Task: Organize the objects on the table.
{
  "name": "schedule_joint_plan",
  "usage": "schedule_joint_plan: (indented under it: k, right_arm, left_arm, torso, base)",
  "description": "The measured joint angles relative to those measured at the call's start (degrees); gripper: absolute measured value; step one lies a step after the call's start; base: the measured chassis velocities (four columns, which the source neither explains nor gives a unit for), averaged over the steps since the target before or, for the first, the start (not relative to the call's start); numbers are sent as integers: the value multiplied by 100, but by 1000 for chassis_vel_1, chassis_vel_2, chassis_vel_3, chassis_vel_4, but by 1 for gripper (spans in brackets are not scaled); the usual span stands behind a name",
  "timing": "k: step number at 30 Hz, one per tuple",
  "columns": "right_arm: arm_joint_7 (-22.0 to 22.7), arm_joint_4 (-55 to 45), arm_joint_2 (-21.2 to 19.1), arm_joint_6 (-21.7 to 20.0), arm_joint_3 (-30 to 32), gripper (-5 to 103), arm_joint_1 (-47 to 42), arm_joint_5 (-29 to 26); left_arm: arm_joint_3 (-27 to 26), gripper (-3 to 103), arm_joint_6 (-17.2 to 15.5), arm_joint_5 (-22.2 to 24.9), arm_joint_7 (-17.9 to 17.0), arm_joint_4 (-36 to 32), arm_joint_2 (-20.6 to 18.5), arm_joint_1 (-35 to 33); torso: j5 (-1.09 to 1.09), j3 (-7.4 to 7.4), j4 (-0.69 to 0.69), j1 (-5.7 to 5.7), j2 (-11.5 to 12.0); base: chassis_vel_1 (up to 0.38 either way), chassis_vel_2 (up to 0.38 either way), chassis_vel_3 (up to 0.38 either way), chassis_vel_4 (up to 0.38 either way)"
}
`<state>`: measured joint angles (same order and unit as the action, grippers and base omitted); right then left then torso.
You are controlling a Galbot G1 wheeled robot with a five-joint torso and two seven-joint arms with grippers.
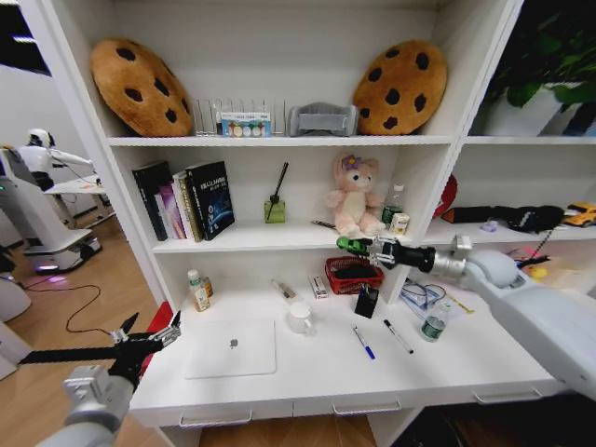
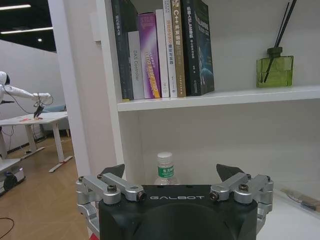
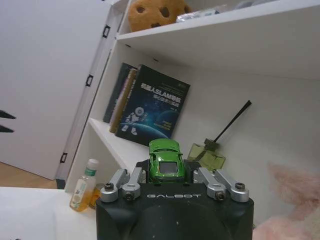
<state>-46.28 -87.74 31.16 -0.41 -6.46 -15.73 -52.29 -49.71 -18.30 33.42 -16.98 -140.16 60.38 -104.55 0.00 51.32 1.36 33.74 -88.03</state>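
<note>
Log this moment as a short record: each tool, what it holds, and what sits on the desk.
right tool: raised over the desk beside the pink plush bear, shut on the green toy car
left tool: open, off the desk's left end, holding nothing
desk: laptop closed, two pens, white mug, red basket, bottle

One laptop (image 1: pixel 231 348); two pens (image 1: pixel 381 339); one toy car (image 1: pixel 352 246).
</note>
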Motion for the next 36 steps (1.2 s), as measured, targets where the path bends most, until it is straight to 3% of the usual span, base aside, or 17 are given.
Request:
schedule_joint_plan:
  k: [1, 3, 8, 11, 13, 15, 21, 36]
  right_arm:
    - [0, 0, 0, 0, 0, 36, 0, 0]
    - [229, 296, 425, -441, -868, 36, 858, -21]
    - [262, 609, 892, -863, -1612, 36, 1528, -198]
    - [36, 1214, 1483, -1131, -2399, 36, 2309, -225]
    - [-5, 1324, 1557, -1132, -2485, 36, 2409, -206]
    - [-241, 2040, 1910, -1133, -2903, 36, 2853, -90]
    - [-780, 3082, 2350, -1041, -3189, 36, 3158, 275]
    - [-790, 3788, 2926, -674, -3236, 36, 3088, 568]
  left_arm:
    - [0, 100, 0, 0, 0, 0, 0, 0]
    - [1, 100, -1, 0, 3, 0, 0, 0]
    - [1, 100, 0, 0, 2, 0, 1, 0]
    - [0, 100, -1, 0, 2, 0, 0, 0]
    - [1, 100, -1, 0, 3, 0, 0, 0]
    - [1, 100, -1, 0, 2, 0, 0, 0]
    - [1, 100, -1, 0, 2, 0, 0, 0]
    - [1, 100, -1, 0, 2, 0, 0, 0]
  torso:
    - [0, 0, 0, 0, 0]
    - [0, 0, -1, 0, 0]
    - [-2, 0, -1, 0, 0]
    - [-2, 0, 1, 0, 0]
    - [-2, 0, 0, 0, 0]
    - [-3, 0, -2, 0, 0]
    - [-1, 0, 1, 0, 1]
    - [-1, 0, 1, -1, 0]
  base:
    - [0, 0, 0, 0]
    - [0, 0, 0, 0]
    - [0, 0, 0, 0]
    - [0, 0, 0, 0]
    - [0, 0, 0, 0]
    - [0, 0, 0, 0]
    - [0, 0, 0, 0]
    - [0, 0, 0, 0]
